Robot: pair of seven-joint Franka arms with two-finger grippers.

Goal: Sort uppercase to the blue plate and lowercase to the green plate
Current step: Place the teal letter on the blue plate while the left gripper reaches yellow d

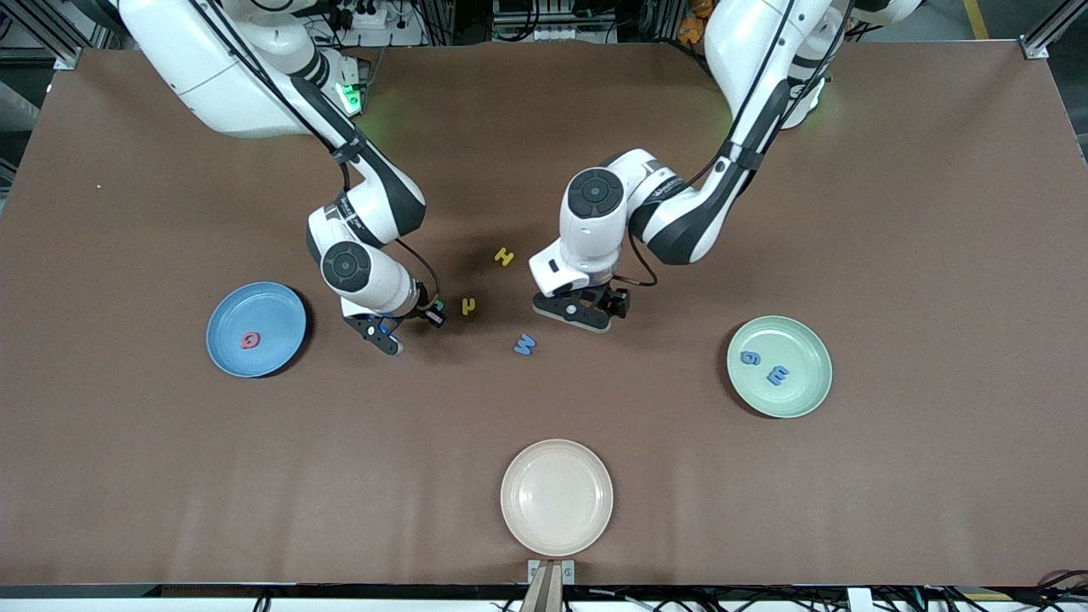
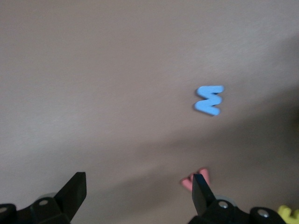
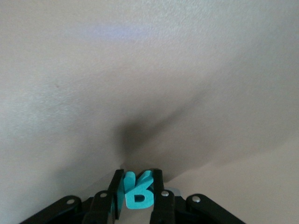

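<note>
Right gripper [image 3: 136, 186] has its fingers pinched tight on the teal R [image 3: 136, 196], which sits wedged between the two pads. It hangs over bare table between the blue plate [image 1: 280, 304] and the loose letters in the middle.

Left gripper [image 2: 139, 191] is spread wide with nothing held, hovering over the red w [image 2: 196, 179]; one fingertip [image 2: 200, 189] sits right at the edge of that letter in the left wrist view, and I can't say whether it's touching.

Count time. Three plates: the blue one toward the right arm's end, the green plate [image 1: 807, 395] toward the left arm's end, and a cream plate [image 1: 557, 497] nearest the front camera. The blue plate holds one letter, the red Q [image 1: 249, 340]. The green plate holds two, the blue g [image 1: 749, 359] and the blue m [image 1: 777, 373].

Loose on the table [image 1: 544, 127] between the arms: the yellow H [image 1: 505, 256], the yellow h [image 1: 468, 306] a bit nearer the front camera, and the light-blue M [image 1: 525, 344] nearer again.

The only writing I can read is the letters themselves.
</note>
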